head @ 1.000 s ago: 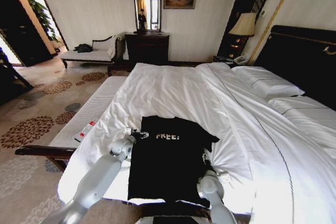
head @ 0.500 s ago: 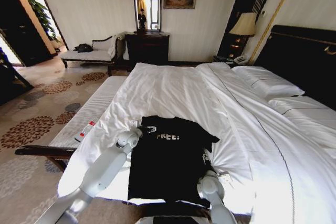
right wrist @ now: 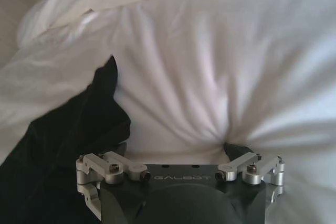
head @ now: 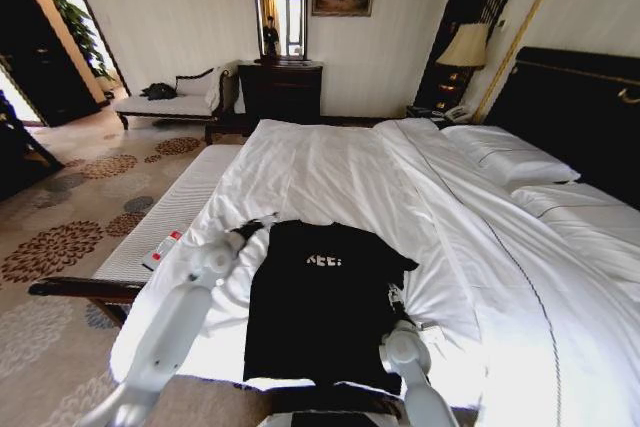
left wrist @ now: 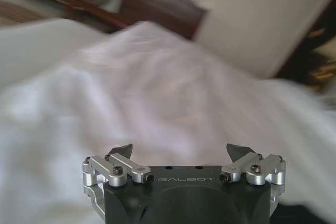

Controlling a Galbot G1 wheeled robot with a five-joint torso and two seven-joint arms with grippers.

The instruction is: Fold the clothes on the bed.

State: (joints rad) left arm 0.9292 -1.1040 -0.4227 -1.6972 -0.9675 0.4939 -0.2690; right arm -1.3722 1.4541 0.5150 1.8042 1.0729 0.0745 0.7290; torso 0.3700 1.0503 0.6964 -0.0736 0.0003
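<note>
Now left hand (left wrist: 179,153): fingers spread apart, empty, hovering over white bedding of bed (head: 330,172). Black T-shirt (head: 325,302) lies flat just to its right, lettering facing up. Right hand (right wrist: 178,153): fingers apart, pressed into sheet at shirt's right edge, dark fabric beside one finger.

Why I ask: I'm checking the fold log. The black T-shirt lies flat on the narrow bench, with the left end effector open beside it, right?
Not quite. The black T-shirt lies flat on the bed, not the bench, as the head view shows. The left end effector is open beside it.
</note>
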